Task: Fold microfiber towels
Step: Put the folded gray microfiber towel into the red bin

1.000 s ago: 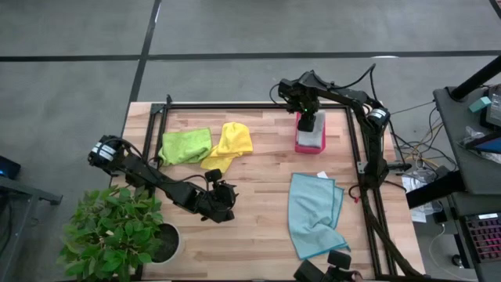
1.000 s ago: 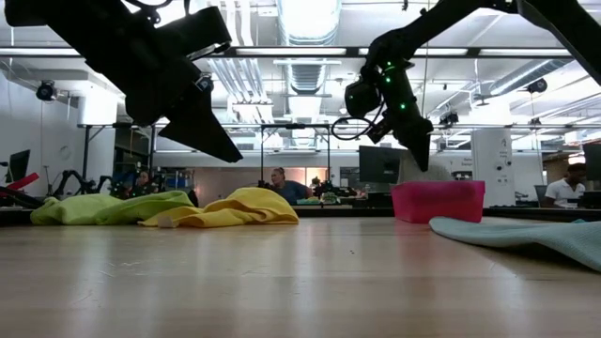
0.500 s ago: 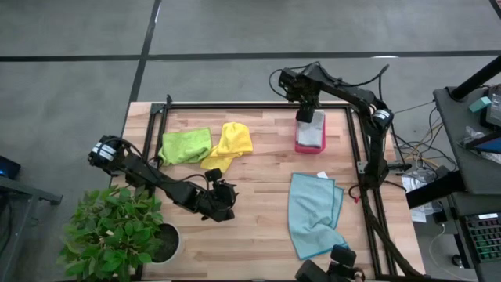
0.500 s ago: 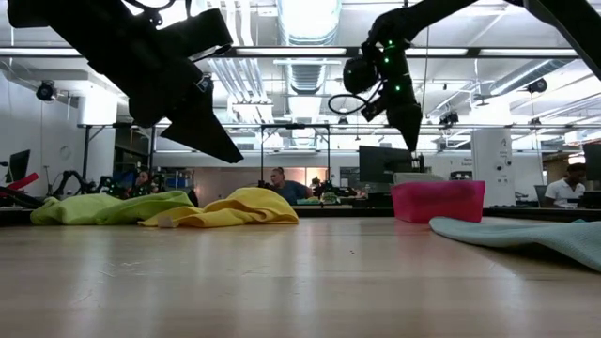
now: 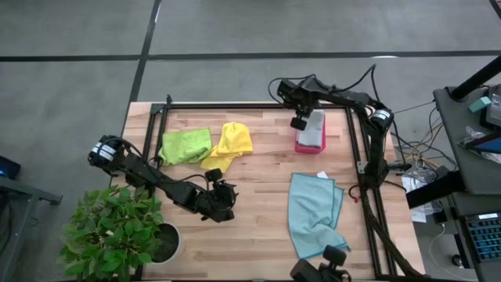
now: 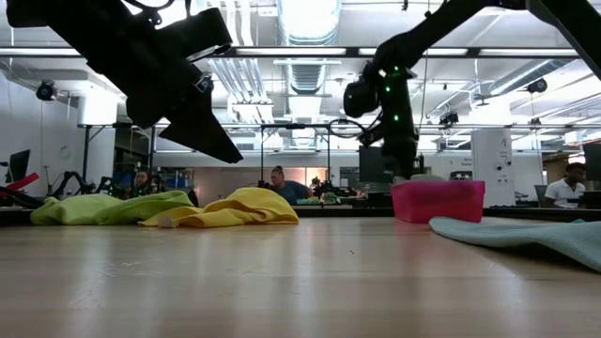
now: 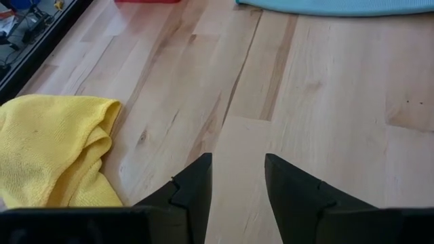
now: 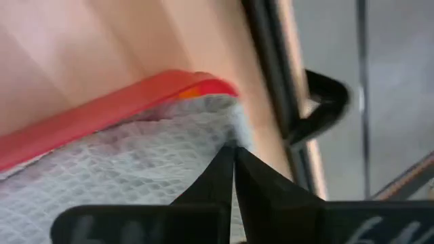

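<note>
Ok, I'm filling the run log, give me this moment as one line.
right gripper: shut, above grey towel in pink tray | left gripper: open, empty, over table | folding: not under way

**Towels spread across the table**

Two towels [image 5: 205, 145] lie side by side at the table's [image 5: 258, 207] far left. A tray [image 5: 310, 139] holding another towel [image 5: 313, 129] sits far right, a fourth towel [image 5: 313, 211] before it.

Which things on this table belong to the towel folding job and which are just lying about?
Job: lime green towel, yellow towel, light blue towel, grey towel in the pink tray.
Lying about: potted plant.
</note>
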`<state>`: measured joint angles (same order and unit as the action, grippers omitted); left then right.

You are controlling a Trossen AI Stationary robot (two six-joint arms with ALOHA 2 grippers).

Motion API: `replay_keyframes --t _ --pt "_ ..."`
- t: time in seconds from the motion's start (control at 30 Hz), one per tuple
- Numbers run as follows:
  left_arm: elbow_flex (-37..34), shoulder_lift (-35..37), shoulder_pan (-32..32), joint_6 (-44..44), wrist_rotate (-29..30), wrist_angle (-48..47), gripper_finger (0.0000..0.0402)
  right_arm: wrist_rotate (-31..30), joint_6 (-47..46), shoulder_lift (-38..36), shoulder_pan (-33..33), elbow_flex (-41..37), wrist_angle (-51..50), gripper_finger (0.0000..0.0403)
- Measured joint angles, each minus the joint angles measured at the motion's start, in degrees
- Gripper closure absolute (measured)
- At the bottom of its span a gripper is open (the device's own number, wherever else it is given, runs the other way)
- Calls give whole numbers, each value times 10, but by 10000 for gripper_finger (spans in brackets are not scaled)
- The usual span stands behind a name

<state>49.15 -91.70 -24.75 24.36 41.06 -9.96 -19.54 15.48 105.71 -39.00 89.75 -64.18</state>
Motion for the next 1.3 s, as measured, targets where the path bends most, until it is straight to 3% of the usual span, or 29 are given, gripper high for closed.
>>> replay_keyframes --t 0.5,0.97,1.3 --pt "0 0 0 -10 3 0 281 20 -23 -1 1 -82 80 394" --pt "0 0 0 -10 4 0 281 15 -85 -104 0 -89 49 394" --pt "0 0 0 -12 4 0 281 17 -34 -120 -7 -144 83 391"
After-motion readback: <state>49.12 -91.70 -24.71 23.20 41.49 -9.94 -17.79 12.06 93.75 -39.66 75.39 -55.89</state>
